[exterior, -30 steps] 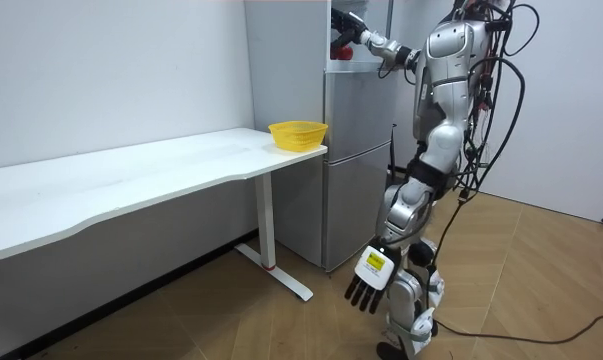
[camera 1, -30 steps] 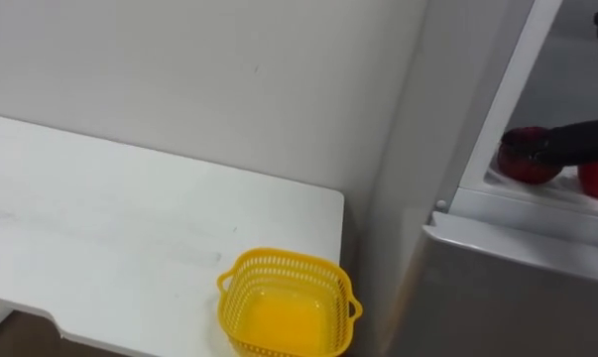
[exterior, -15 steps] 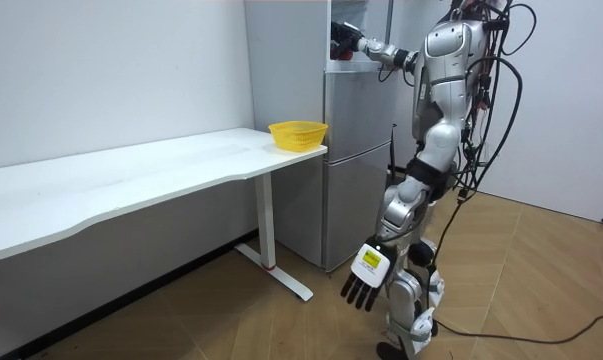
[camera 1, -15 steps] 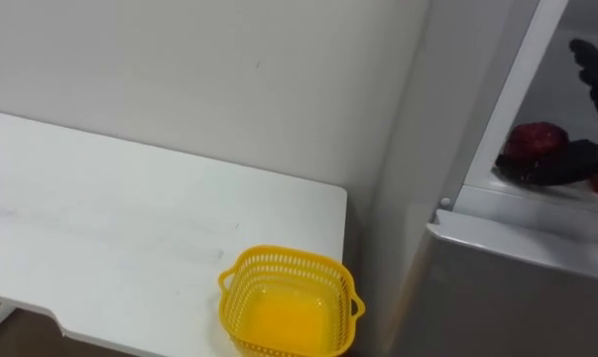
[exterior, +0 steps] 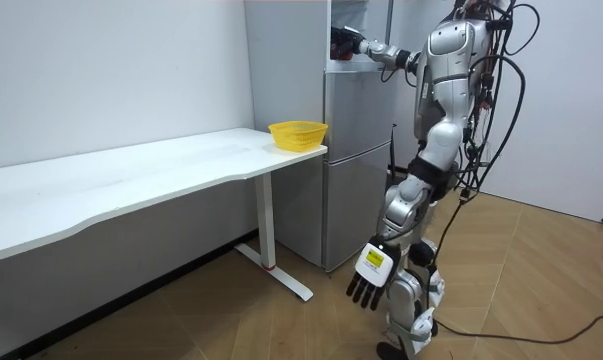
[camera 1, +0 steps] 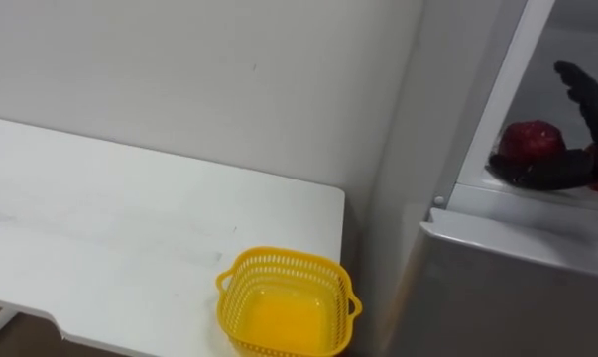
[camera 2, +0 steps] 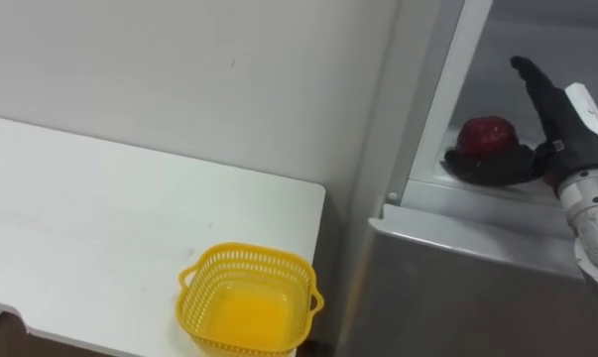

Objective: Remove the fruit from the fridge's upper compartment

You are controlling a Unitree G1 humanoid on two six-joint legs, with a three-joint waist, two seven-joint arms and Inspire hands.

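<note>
Presently: right hand spread open, cupping red fruit at upper fridge shelf's front edge; yellow basket left of fridge; left hand hanging relaxed.

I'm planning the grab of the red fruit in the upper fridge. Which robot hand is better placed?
Right. The right robot hand is open right beside the red fruit in the upper fridge; the left robot hand hangs low by its leg.
</note>
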